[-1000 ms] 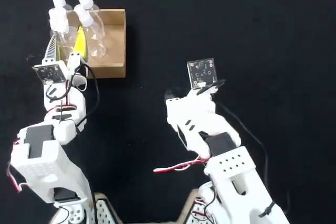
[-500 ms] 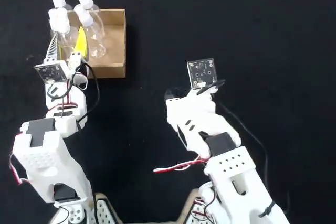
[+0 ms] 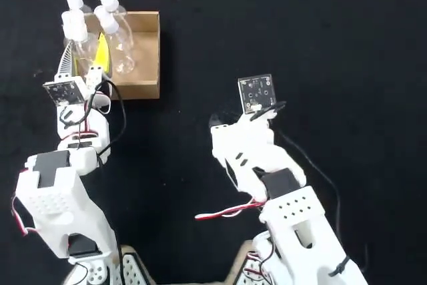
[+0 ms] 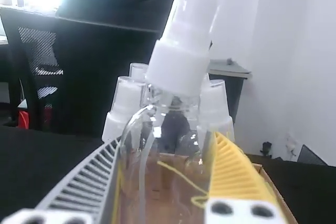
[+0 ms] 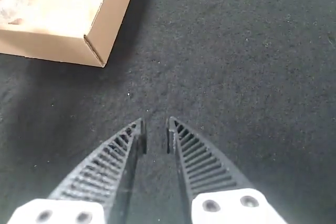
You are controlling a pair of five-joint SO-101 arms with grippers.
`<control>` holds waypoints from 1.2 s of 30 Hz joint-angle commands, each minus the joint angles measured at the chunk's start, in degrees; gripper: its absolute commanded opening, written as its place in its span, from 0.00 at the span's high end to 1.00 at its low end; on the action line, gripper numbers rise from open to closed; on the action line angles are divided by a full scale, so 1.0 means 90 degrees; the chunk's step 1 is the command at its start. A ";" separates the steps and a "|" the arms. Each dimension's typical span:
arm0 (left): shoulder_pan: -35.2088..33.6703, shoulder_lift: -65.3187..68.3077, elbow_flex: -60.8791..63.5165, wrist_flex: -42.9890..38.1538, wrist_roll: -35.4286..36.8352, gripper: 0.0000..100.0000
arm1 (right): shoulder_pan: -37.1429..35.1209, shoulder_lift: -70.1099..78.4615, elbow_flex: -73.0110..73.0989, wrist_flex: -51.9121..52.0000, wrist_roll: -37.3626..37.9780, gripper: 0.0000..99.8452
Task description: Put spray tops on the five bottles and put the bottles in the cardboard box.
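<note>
Cardboard box (image 3: 148,55) sits at ten o'clock on the surface (image 3: 313,51). The left tool (image 4: 167,148) grips a bottle (image 4: 169,109) there (base cut off, other bottles (image 4: 216,106) half hidden behind). Right tool (image 5: 156,132), barely parted, holds nothing.

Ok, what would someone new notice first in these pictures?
Probably the clear bottle with its white spray top, gripped between the left gripper's grey and yellow fingers at the cardboard box, where more topped bottles stand. Next, the right gripper, low over the black table, apart from the box, jaws slightly apart and empty.
</note>
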 commanded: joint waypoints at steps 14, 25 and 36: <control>-0.0034 0.0186 -0.0327 0.0313 0.0049 0.91 | -0.0098 -0.0122 -0.0054 -0.0147 0.0059 0.93; -0.0034 0.0694 -0.0317 -0.0371 0.0049 0.91 | -0.0098 -0.0122 -0.0063 -0.0147 0.0059 0.93; 0.0054 0.0703 -0.0317 0.0254 0.0049 0.91 | -0.0098 -0.0122 -0.0063 -0.0147 0.0059 0.93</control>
